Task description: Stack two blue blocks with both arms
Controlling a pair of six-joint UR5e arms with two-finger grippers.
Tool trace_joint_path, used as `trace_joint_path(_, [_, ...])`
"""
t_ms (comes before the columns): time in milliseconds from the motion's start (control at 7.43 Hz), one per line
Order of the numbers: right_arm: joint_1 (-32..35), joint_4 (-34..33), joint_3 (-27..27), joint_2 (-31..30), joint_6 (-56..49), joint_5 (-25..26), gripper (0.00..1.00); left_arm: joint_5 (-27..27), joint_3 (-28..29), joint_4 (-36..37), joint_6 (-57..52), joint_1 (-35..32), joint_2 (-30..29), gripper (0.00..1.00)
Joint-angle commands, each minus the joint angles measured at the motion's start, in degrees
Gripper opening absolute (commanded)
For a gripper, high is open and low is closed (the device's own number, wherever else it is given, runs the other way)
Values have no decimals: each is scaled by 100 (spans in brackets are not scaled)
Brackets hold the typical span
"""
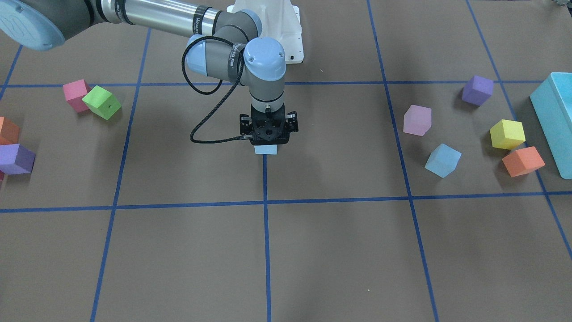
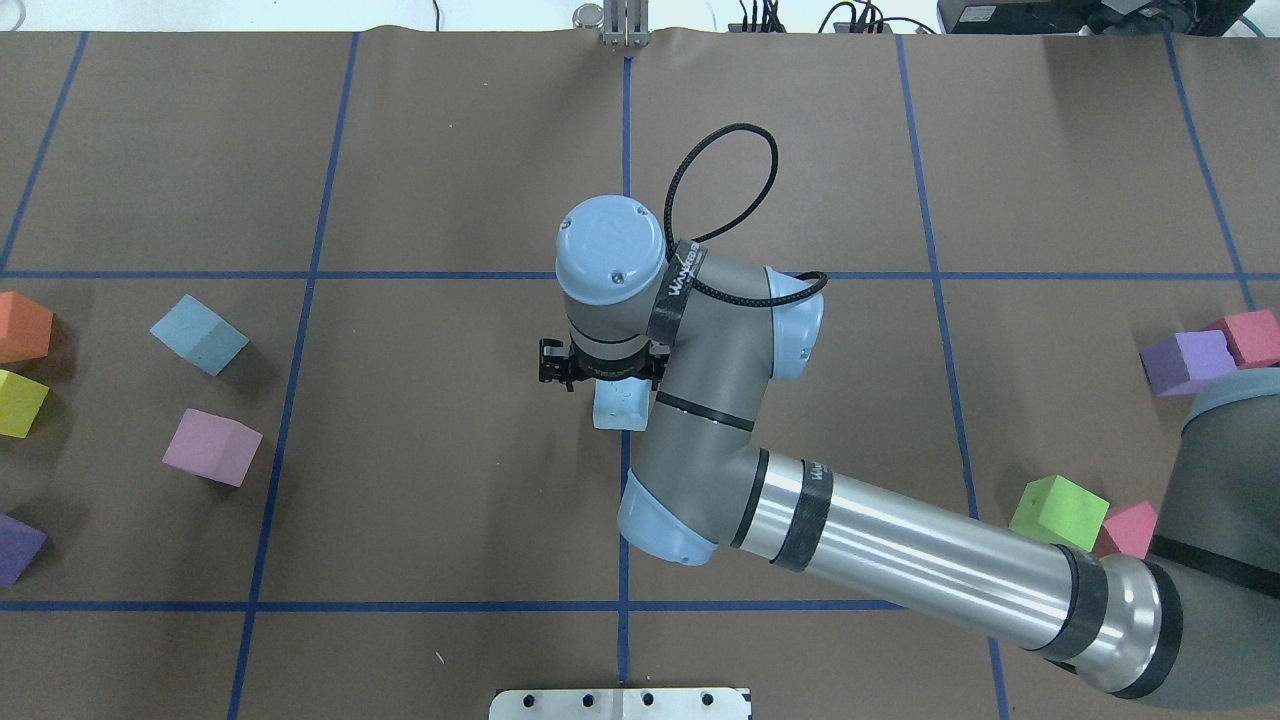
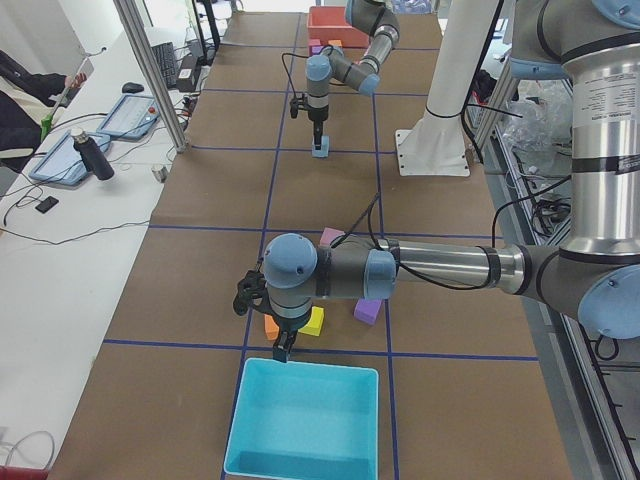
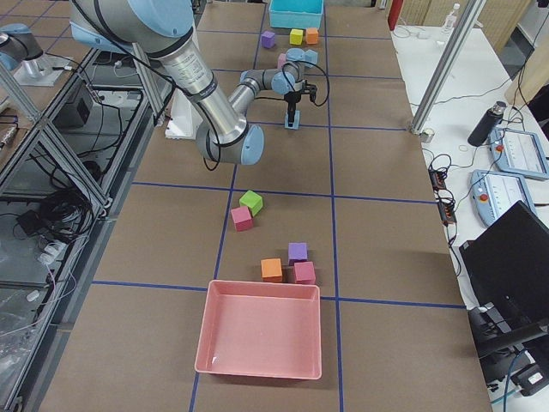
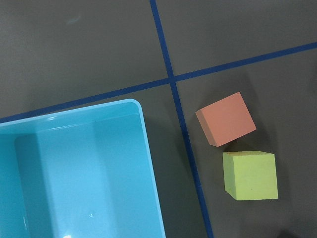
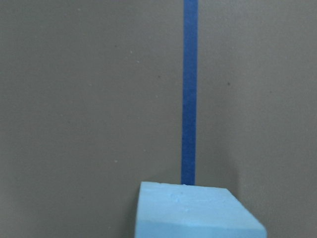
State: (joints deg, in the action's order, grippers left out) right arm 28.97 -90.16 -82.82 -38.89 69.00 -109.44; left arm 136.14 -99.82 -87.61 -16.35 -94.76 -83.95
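Outstretched right arm [image 1: 165,20], right gripper [image 1: 267,142] pointing straight down; left gripper [image 3: 284,350] likewise.

1. Fingers of the right tool [image 1: 267,142] are concealed beneath its own body; it is open, not holding the blue block [image 1: 266,150].
2. The right wrist view's bottom edge cuts that block off.
3. The left tool [image 3: 283,352] is not clear enough to judge its jaws.
4. The turquoise box [image 1: 554,116] runs past the front view's right edge.

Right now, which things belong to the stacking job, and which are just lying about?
Job: pale blue foam cube under right gripper; second pale blue foam cube; left gripper.
Lying about: green foam cube; yellow foam cube; turquoise plastic bin.
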Motion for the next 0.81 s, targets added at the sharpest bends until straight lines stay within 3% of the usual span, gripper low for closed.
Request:
trace_joint_path(0, [624, -578, -776, -57, -166, -227, 100, 9, -63, -28, -52, 1, -77, 98])
trace_joint_path(135, [1054, -773, -962, -240, -359, -332, 100, 0, -107, -28, -52, -7, -200, 98])
trace_joint_path(404, [1801, -792, -1611, -1378, -2005, -481, 100, 0, -222, -202, -26, 1, -419, 98])
trace_joint_path(673, [2968, -792, -2017, -2460, -3893, -1156, 100, 26, -82, -651, 366, 54, -543, 98])
